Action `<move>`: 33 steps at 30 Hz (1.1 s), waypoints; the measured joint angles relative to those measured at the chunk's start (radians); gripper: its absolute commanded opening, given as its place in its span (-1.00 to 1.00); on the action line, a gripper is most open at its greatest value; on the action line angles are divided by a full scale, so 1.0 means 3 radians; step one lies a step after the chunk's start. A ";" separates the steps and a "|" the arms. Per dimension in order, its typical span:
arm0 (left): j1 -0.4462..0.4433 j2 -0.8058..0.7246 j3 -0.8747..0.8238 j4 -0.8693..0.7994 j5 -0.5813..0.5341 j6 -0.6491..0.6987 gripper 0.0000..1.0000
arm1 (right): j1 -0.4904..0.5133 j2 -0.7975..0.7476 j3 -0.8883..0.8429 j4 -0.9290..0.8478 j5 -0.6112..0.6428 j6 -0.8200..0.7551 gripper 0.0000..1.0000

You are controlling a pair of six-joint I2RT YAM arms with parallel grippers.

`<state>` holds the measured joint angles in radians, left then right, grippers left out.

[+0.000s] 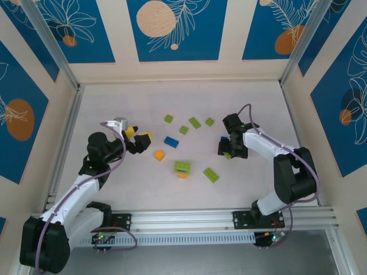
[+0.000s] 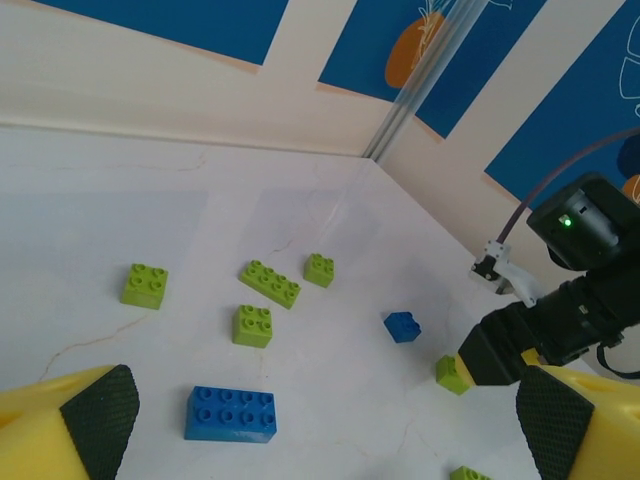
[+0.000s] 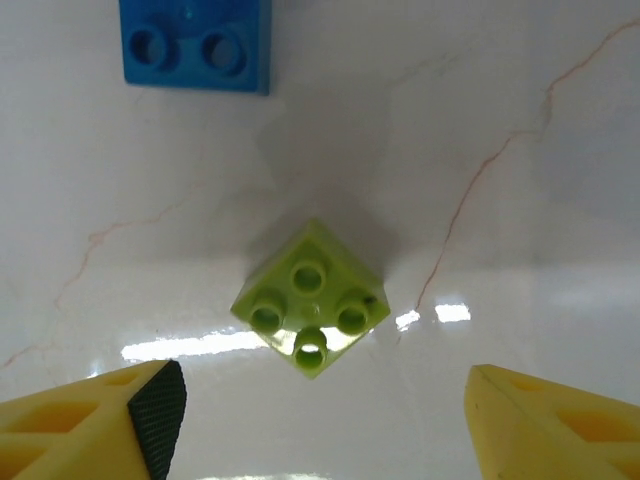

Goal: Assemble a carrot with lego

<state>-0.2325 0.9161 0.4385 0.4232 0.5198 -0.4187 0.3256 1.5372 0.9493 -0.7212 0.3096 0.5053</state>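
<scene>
Yellow fingers (image 3: 110,420) of the right pincer (image 3: 320,415) are seen at the lower corners of the right wrist view. A lime green brick (image 3: 312,298) is set just ahead of them, midway across the gap, four studs up, flat on the glossy white counter (image 3: 520,120). It is turned corner-on to the fingers. A small blue brick (image 3: 195,45) is noted beyond it, apart.

Risk, as judged: if the fingers are closed as they stand, the lime green brick would be met at its corners, not its flat sides. It may then be spun, squeezed out sideways or skated across the slick counter. A pinch taken too high may be lost on the studs. The small blue brick could be nudged by any drift forward.

Right pincer: spread wide, nothing gripped, nothing touched.

Left pincer (image 2: 325,420): likewise spread wide and empty. A long blue brick (image 2: 231,413) is laid on the counter ahead of its fingers, untouched.

Other lego, top view: an orange brick (image 1: 159,154), a green-on-orange stack (image 1: 182,168) and a flat green brick (image 1: 211,175) are laid mid-counter. Four green pieces (image 1: 195,122) are scattered farther back. The carrot is judged barely begun.
</scene>
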 measured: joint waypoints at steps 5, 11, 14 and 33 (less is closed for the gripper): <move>0.0000 0.0003 0.0011 -0.0053 -0.0003 0.0036 0.99 | 0.0005 0.0220 0.0039 0.0067 -0.0109 -0.0104 0.43; -0.0001 0.0004 0.0042 -0.0114 -0.0011 0.0064 0.99 | -0.0042 0.0356 0.0071 0.0090 -0.0175 -0.0333 0.43; -0.0005 0.0004 0.0048 -0.0131 -0.0014 0.0092 0.99 | -0.0053 0.0357 0.0071 0.0113 -0.0248 -0.0454 0.39; -0.0005 0.0008 0.0062 -0.0167 -0.0014 0.0121 0.99 | -0.0011 0.0224 0.0192 -0.0018 -0.0567 -0.0607 0.41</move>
<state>-0.2340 0.9184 0.4572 0.3733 0.5156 -0.3824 0.3222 1.6043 1.0069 -0.7265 0.1394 0.3233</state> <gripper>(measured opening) 0.994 0.730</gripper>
